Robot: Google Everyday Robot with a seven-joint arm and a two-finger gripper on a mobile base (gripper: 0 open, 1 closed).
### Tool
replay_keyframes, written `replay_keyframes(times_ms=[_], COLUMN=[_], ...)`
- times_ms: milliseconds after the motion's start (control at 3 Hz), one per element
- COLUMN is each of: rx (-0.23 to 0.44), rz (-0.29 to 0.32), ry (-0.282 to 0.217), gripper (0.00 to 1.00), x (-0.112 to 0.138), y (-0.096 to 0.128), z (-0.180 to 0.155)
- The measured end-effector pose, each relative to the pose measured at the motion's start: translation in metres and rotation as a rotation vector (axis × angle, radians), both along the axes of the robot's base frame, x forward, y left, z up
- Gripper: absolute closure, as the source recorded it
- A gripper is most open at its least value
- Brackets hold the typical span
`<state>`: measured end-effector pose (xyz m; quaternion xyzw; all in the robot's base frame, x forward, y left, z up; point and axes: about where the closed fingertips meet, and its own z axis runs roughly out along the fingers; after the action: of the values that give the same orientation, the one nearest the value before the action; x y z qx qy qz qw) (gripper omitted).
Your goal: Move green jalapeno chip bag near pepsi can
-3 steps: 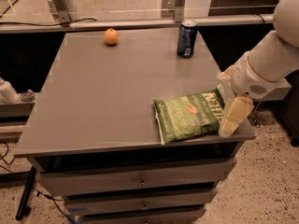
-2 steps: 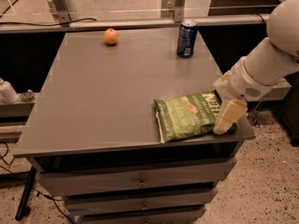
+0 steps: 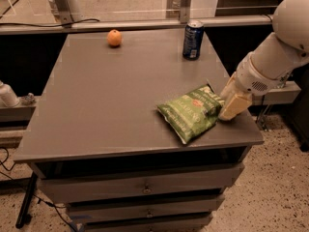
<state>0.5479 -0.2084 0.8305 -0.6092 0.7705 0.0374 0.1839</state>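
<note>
The green jalapeno chip bag (image 3: pixel 189 111) lies near the table's front right corner, with its right end raised. My gripper (image 3: pixel 223 106) is at that right end, closing on the bag's edge. One cream finger (image 3: pixel 234 105) shows beside the bag and the other is hidden behind it. The pepsi can (image 3: pixel 193 39) stands upright at the table's back right, well beyond the bag.
A round orange fruit (image 3: pixel 114 37) sits at the back of the grey table (image 3: pixel 106 105), left of the can. Drawers sit under the tabletop. A metal rail and posts run behind the table. The table's right edge is just under my arm.
My gripper has closed in on the bag's right end. That end has risen and the bag has turned slightly. The can and the orange have not moved.
</note>
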Motion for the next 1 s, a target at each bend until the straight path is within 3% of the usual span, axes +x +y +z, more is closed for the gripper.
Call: replay_keyframes(times_ms=[333, 667, 1000], rx=[-0.002, -0.002, 0.001], rz=[-0.004, -0.045, -0.167], ry=[0.000, -0.019, -0.049], gripper=[0.88, 1.00, 1.00], x=[0.003, 0.023, 0.062], y=[-0.001, -0.007, -0.030], z=[0.001, 0.015, 0.039])
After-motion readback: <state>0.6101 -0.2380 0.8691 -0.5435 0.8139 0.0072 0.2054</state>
